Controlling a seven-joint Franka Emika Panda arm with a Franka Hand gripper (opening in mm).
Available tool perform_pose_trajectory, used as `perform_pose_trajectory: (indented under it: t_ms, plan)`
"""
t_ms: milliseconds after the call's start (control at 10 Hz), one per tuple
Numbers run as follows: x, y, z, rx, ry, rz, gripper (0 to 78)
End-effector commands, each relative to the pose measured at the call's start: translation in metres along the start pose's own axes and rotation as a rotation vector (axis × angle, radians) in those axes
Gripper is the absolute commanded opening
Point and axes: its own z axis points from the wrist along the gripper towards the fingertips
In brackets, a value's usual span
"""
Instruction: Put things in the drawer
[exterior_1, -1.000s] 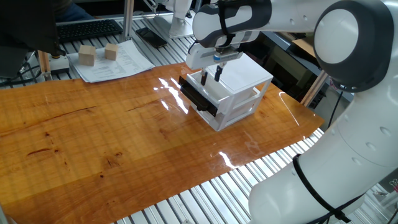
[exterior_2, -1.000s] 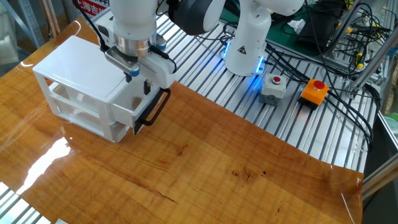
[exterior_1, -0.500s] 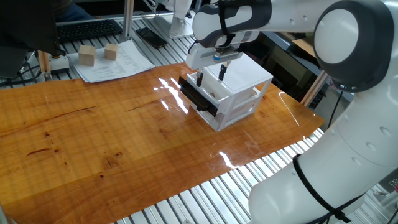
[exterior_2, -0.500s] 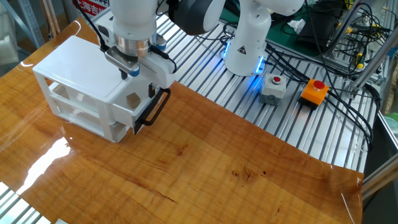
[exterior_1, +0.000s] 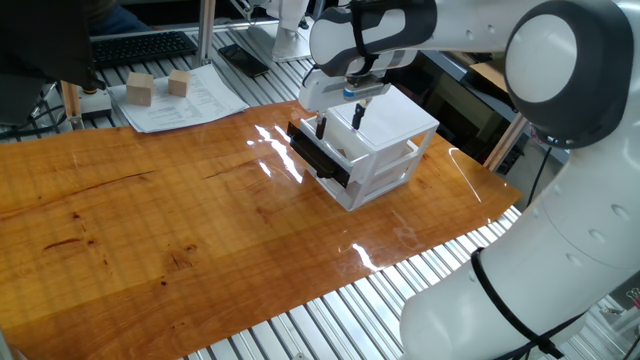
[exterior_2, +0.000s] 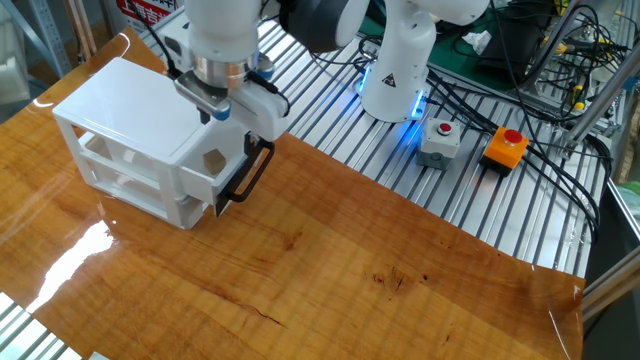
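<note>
**Cube sitting in the open drawer**

The tiny wooden cube (exterior_2: 212, 160) is lying inside the pulled-out black-fronted drawer (exterior_2: 243, 172) of the white two-drawer cabinet (exterior_2: 125, 110). The tool (exterior_1: 339, 120) is hovering just above it, fingers apart and holding nothing. Two larger wooden blocks (exterior_1: 139, 90) are resting on papers (exterior_1: 190, 105) beyond the tabletop (exterior_1: 150, 220).

The arm reaches in from the right in one fixed view, big white elbow joint up high, forearm running left to the wrist. Wrist points straight down, so the gripper (exterior_1: 339, 121) hangs vertical. Both black fingers (exterior_1: 322, 127) are spread apart with nothing between them. From the other side the gripper (exterior_2: 228, 122) is mostly hidden behind its own white hand body, though the blue-ringed flange shows.
</note>
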Motion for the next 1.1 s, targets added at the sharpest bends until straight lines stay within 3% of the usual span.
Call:
perform_pose_trajectory:
  t_ms: [100, 500, 1100]
  plan:
    - [0.003, 0.006, -0.009, 0.003, 0.006, 0.015, 77.5]
    - [0.005, 0.025, -0.006, -0.002, 0.005, 0.051, 77.5]
    - [-0.005, 0.049, -0.009, -0.030, 0.009, 0.099, 77.5]
